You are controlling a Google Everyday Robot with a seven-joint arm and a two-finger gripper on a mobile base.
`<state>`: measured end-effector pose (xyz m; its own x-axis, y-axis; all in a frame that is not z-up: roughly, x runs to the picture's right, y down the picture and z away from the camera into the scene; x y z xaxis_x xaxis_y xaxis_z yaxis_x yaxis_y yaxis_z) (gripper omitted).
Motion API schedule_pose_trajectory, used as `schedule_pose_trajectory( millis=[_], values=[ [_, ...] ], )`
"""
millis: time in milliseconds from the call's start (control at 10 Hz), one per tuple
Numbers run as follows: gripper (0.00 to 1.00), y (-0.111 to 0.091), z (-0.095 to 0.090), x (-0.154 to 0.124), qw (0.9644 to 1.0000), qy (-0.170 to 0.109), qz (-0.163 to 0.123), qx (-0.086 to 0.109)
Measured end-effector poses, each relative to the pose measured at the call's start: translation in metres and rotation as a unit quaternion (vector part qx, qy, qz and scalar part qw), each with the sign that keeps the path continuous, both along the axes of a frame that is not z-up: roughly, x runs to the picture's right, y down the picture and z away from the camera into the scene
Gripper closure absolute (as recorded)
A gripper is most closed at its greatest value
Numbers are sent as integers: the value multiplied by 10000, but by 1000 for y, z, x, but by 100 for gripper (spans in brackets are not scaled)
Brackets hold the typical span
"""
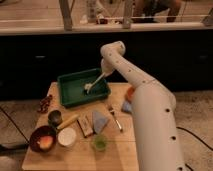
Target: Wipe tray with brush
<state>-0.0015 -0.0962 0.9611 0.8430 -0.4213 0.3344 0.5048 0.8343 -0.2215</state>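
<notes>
The dark green tray [71, 94] sits at the back left of the wooden table. My gripper [105, 71] hangs over the tray's far right corner, shut on the slim handle of the pale cream brush [96, 80]. The brush slants down to the left. Its whitish head [88, 88] rests on the tray floor, right of centre. My white arm [142, 95] reaches in from the lower right.
In front of the tray lie a silver fork [115, 118], a blue cloth [99, 120], a yellow-handled tool [67, 122] and a metal cup [55, 117]. A dark red bowl [42, 139], a white cup [66, 136] and a green cup [100, 144] stand nearer. An orange bowl [130, 93] sits beside my arm.
</notes>
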Motion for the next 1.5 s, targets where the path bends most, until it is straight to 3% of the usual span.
schedule_pose_trajectory(
  millis=[300,500,800,1000,1200,1500],
  values=[
    [100,11,6,-41,9987,-419,-212,-196],
    [100,22,3,-40,9975,-493,-347,-359],
    [100,26,-1,-5,9978,-304,-354,-480],
    [100,21,0,37,9988,64,-213,-438],
    [100,11,4,47,9992,246,-65,-304],
    [100,3,11,36,9996,217,53,-199]
  ],
)
